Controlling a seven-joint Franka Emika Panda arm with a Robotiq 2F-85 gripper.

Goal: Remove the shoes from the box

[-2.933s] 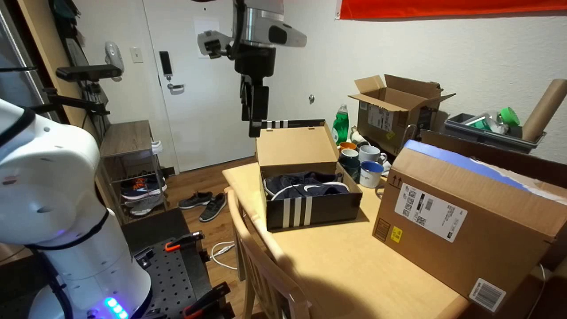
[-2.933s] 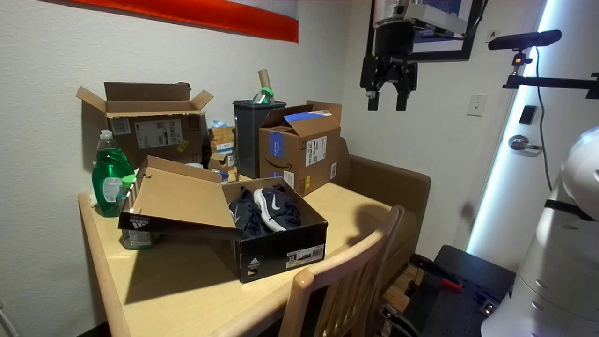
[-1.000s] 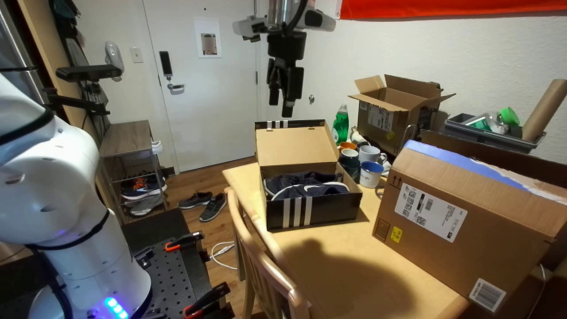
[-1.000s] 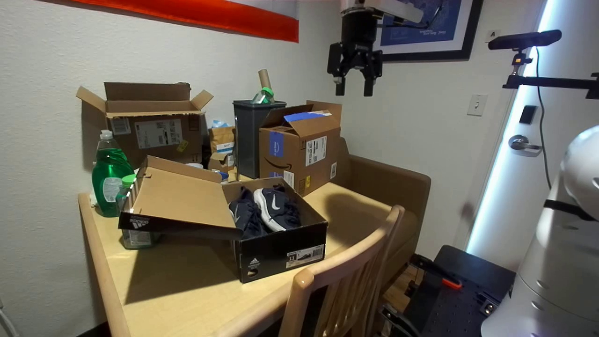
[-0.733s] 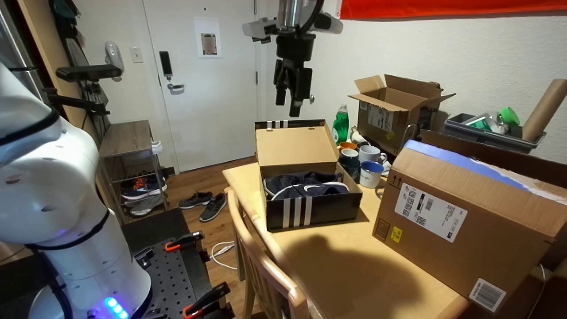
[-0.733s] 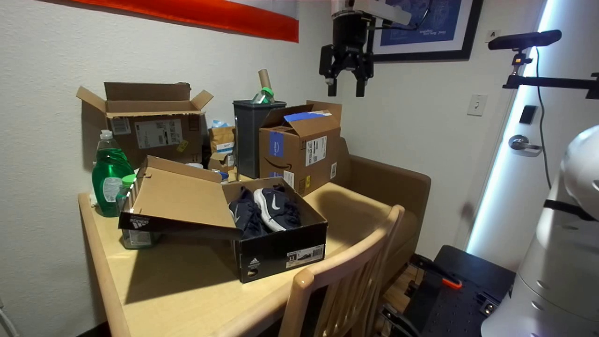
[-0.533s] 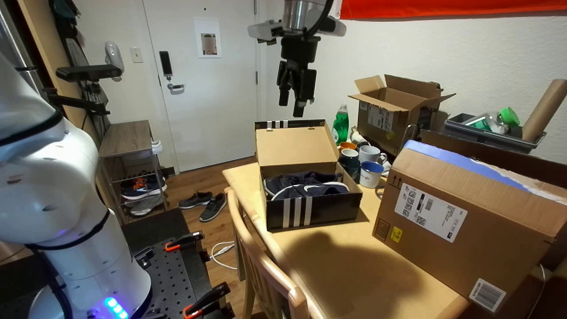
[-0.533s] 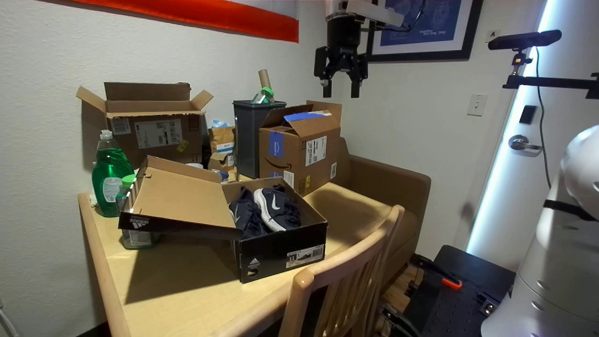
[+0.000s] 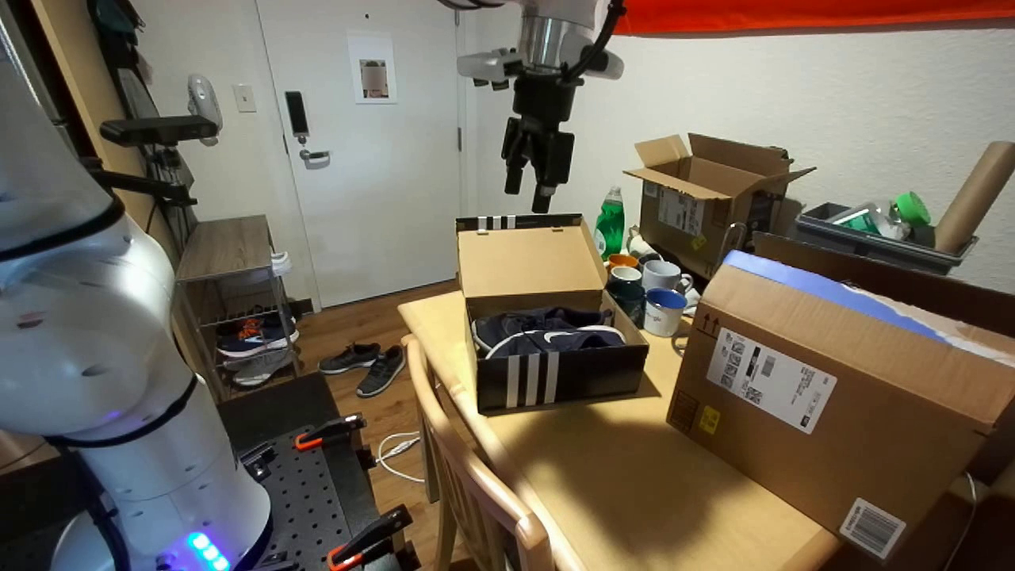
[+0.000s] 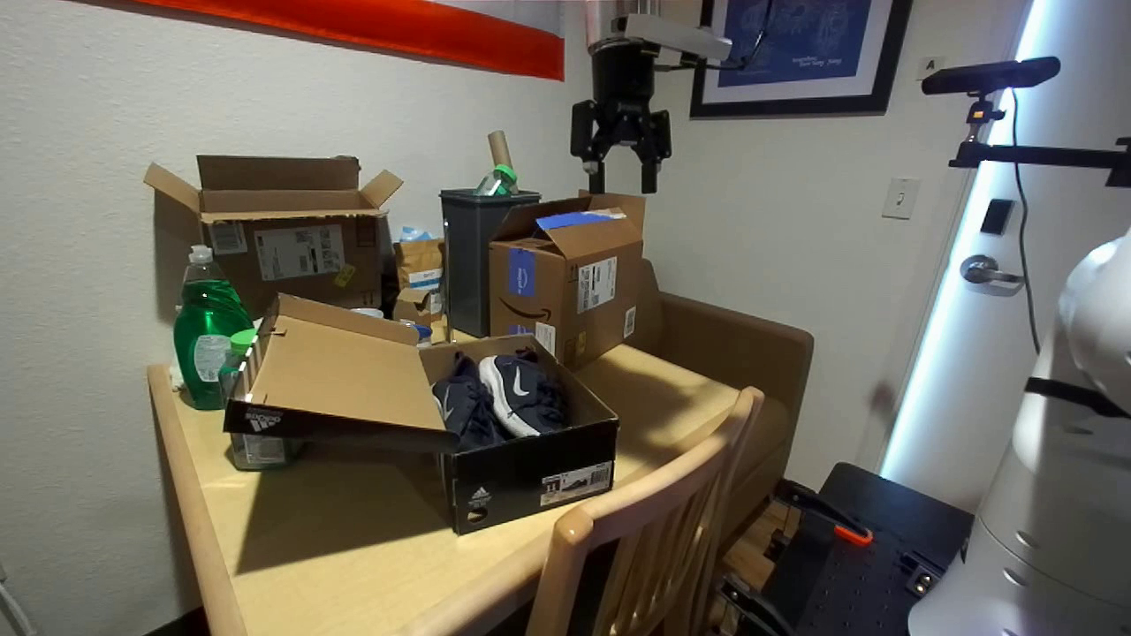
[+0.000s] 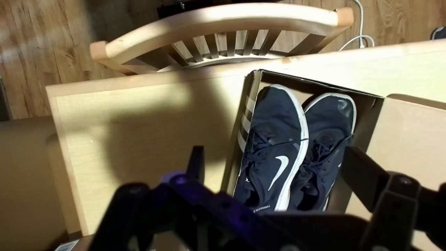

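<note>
In an exterior view, the black jaws hang spread wide apart at twelve o'clock from two dark blue cloth shoes (image 9: 553, 336), side by side in the long, striped black cardboard box (image 9: 591, 377) on the pale wooden desk (image 9: 634, 468).

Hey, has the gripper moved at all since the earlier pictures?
Yes. In an exterior view, the gripper has shifted toward the image's left, away from the framed picture and nearer the red banner.
</note>
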